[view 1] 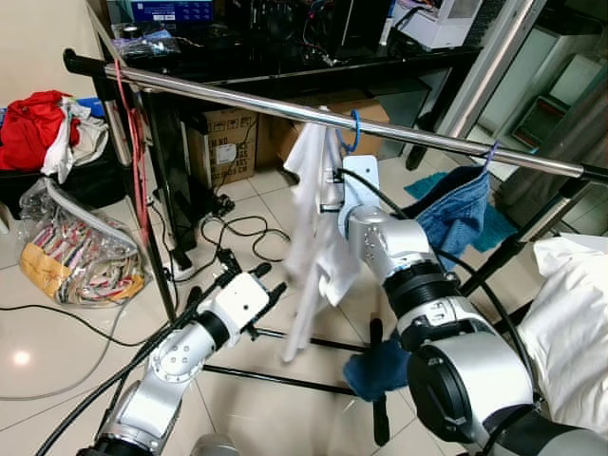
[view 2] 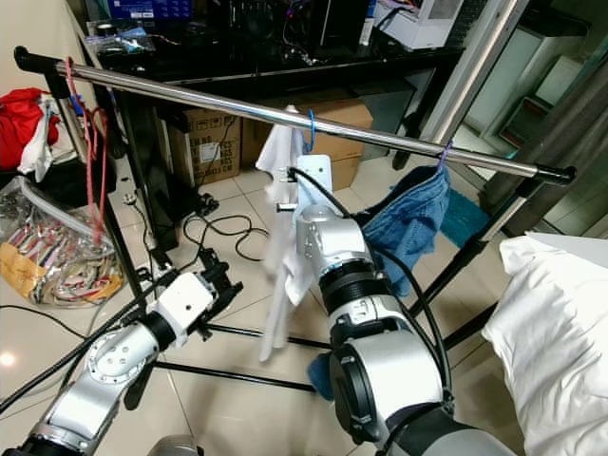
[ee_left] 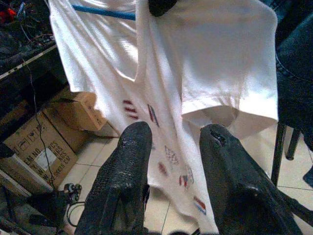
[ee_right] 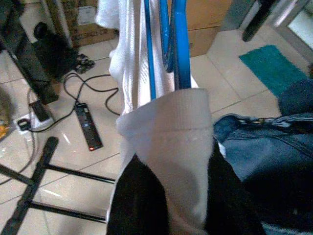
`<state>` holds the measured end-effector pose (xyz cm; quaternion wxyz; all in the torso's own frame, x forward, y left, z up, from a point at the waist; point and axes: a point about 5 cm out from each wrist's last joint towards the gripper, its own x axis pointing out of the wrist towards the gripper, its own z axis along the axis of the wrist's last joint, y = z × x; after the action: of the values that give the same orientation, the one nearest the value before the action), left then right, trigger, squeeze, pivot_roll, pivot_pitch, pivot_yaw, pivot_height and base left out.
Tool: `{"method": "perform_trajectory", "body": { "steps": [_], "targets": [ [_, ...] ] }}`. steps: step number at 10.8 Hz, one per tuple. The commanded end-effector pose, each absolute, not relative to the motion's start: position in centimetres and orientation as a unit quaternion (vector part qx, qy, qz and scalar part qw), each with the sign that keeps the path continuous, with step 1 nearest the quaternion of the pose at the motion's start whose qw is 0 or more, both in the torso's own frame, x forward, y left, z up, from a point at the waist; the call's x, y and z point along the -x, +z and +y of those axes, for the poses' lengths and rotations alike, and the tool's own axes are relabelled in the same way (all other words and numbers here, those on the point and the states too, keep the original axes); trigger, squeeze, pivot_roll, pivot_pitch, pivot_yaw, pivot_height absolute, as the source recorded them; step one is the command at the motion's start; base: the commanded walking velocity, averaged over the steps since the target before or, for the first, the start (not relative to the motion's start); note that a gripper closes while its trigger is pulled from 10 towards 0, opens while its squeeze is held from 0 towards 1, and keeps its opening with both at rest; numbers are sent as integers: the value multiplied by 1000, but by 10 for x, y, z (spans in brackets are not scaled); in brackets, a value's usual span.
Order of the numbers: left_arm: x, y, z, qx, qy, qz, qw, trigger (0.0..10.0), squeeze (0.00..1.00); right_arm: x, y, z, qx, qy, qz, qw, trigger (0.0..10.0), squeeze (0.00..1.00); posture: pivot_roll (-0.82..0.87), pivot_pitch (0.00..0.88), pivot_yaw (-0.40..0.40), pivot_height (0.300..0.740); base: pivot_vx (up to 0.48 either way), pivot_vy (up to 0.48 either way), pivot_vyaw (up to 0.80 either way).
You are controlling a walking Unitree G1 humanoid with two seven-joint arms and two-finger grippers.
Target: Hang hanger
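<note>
One blue hanger (view 1: pixel 353 131) carrying a white shirt (view 1: pixel 313 237) is hooked over the steel rail (view 1: pixel 285 104). The right gripper (ee_right: pixel 171 161) is closed on the shirt collar beneath the hanger. Release should be made only once the hook is seated. The left gripper (ee_left: pixel 171 161) is held open, empty, near the shirt hem.

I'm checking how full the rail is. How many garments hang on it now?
2: a white shirt on a blue hanger near the rail's middle, held by the right gripper, and a blue denim piece toward its right end.
</note>
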<state>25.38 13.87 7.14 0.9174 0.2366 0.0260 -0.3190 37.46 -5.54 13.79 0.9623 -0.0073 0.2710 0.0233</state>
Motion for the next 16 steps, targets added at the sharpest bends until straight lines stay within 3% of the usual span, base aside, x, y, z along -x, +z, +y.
{"method": "perform_trajectory", "body": {
  "steps": [1,2,3,6,7,8,9,13,16],
  "targets": [
    [-252,73,132,-238,-332,22,912,10000,0,-375,136,-62,5,22,269,963,10000,1000,340,13,-154,740,0,0,0],
    [-251,72,133,-238,-331,24,913,10000,0,-374,132,-61,24,31,275,961,10000,1000,340,13,-154,740,0,0,0],
    [-251,72,135,-237,-325,24,915,10000,0,-373,130,-61,21,39,271,962,10000,0,342,13,-153,740,0,0,0],
    [-254,76,140,-224,-285,-3,932,10000,0,-371,126,-68,34,63,243,967,10000,0,344,18,-157,740,0,0,0],
    [-253,76,140,-216,-277,-6,936,10000,0,-369,121,-73,21,72,252,965,10000,1000,344,20,-159,740,0,0,0],
    [-252,74,140,-211,-276,-4,938,10000,0,-367,118,-75,15,81,252,964,10000,910,344,20,-159,740,0,0,0],
    [-251,71,139,-204,-272,-4,940,10000,0,-366,119,-80,7,96,235,967,10000,0,344,20,-159,740,0,0,0],
    [-242,60,136,-145,-236,-15,961,10000,0,-342,116,-111,-102,123,154,975,10000,0,324,22,-151,740,0,0,0],
    [-237,52,139,-82,-204,-5,976,10000,0,-320,101,-127,-129,130,158,970,10000,0,304,37,-139,740,0,0,0]
  ]
}}
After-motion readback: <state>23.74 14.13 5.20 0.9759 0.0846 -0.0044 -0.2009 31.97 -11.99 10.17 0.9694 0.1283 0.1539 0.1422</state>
